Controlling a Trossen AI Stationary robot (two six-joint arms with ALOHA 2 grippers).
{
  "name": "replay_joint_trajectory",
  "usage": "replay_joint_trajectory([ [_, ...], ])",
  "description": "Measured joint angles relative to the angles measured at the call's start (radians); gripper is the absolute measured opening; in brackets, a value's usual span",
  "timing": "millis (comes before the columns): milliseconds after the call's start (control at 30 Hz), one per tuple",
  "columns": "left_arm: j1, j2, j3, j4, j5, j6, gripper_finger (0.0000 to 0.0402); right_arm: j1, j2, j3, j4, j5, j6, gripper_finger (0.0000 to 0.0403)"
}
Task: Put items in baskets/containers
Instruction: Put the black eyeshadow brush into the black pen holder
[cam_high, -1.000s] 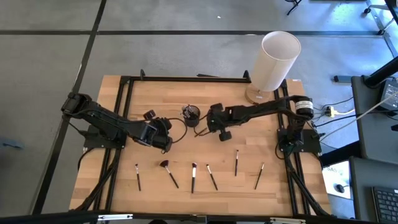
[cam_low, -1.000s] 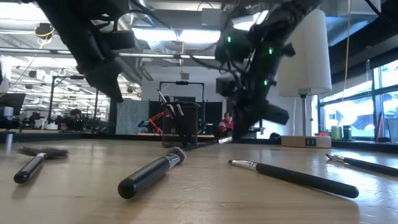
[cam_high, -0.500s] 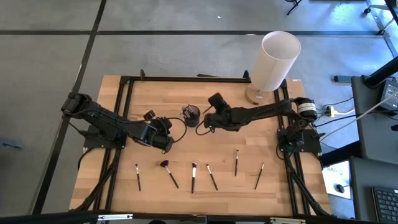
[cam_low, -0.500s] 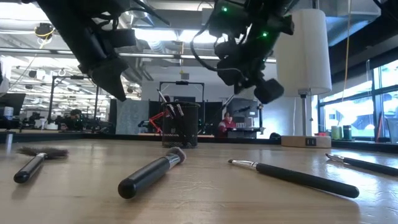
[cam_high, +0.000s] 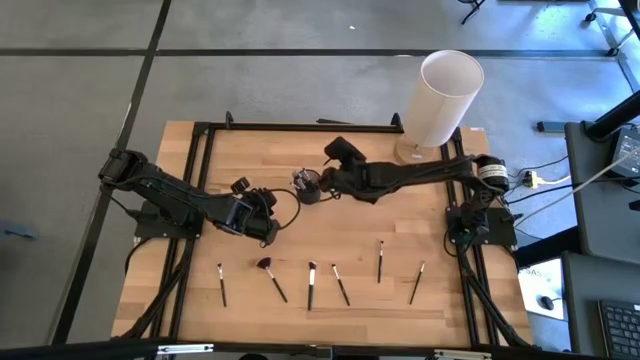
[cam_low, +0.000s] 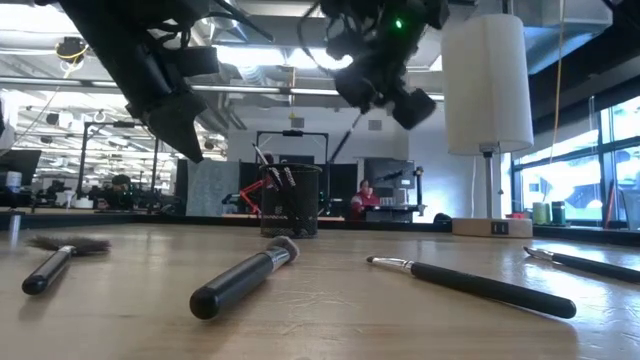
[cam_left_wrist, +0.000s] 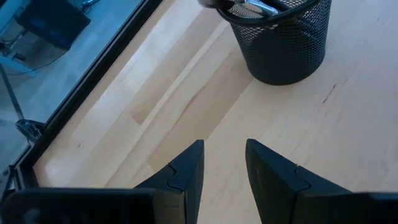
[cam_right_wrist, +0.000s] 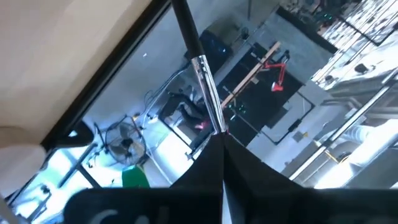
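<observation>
While six brushes are lying loose on the table, the rest of the scene is reading like this:

Loose brushes: six are lying in a row along the near edge, each with its long axis running roughly front to back; among them the fan brush (cam_high: 267, 273) is carrying its reddish head at the far end.

Mesh cup (cam_high: 308, 184): one is standing upright near the table's middle, already holding several brushes, handles leaning out of its rim.

Right gripper (cam_high: 322, 181): it is hanging raised just beside the cup, fingers clenched on one held brush (cam_right_wrist: 200, 66), which is pointing straight out past the fingertips.

Left gripper (cam_left_wrist: 222, 163): it is waiting near the cup, fingers parted, grasping nothing.

White cylinder (cam_high: 443, 95): one is standing at the far right.
</observation>
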Motion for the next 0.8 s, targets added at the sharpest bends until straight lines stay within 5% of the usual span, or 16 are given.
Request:
replay_joint_trajectory([
  [267, 0.0, 0.0, 0.0, -0.001, 0.008, -0.032, 0.0113, 0.048, 0.0, 0.111, 0.001, -0.189, -0.052, 0.0001],
  [500, 0.0, 0.0, -0.013, -0.002, 0.006, -0.049, 0.0113, 0.088, 0.007, 0.067, -0.006, -0.358, -0.111, 0.0001],
  [800, 0.002, 0.0, -0.085, -0.003, 0.007, -0.122, 0.0113, 0.062, 0.007, -0.051, 0.229, -0.286, -0.318, 0.0005],
])
